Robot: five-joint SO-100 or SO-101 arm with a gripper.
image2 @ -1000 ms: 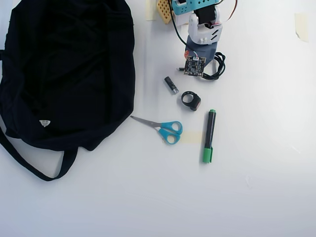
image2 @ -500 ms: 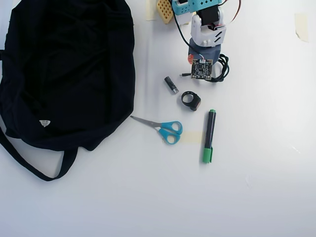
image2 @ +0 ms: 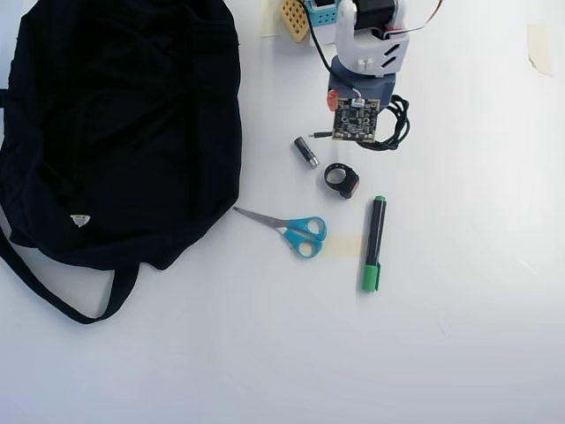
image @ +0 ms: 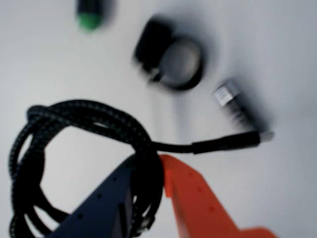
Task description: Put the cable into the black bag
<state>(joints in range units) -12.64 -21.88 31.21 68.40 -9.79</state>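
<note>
The cable (image: 84,111) is a black braided coil at the left of the wrist view, its straight plug end (image: 233,141) pointing right. My gripper (image: 148,161) is shut on the cable, with part of the coil squeezed between the dark blue finger (image: 106,203) and the orange finger (image: 195,203). From overhead, the cable (image2: 402,119) lies beside the wrist's circuit board (image2: 356,117), which hides the fingertips. The black bag (image2: 124,124) fills the left of the table, with a white tag (image2: 79,220) and a strap (image2: 53,296), well apart from the arm.
Below the arm lie a small black ring gadget (image2: 341,179), a short dark cylinder (image2: 305,151), blue-handled scissors (image2: 296,231) and a black-and-green marker (image2: 374,243). A yellow perforated piece (image2: 294,18) sits by the arm's base. The table is white.
The wrist swung a little to the right and back again. The cable's plug end shifted slightly to the left. The bag and the other items stayed put.
</note>
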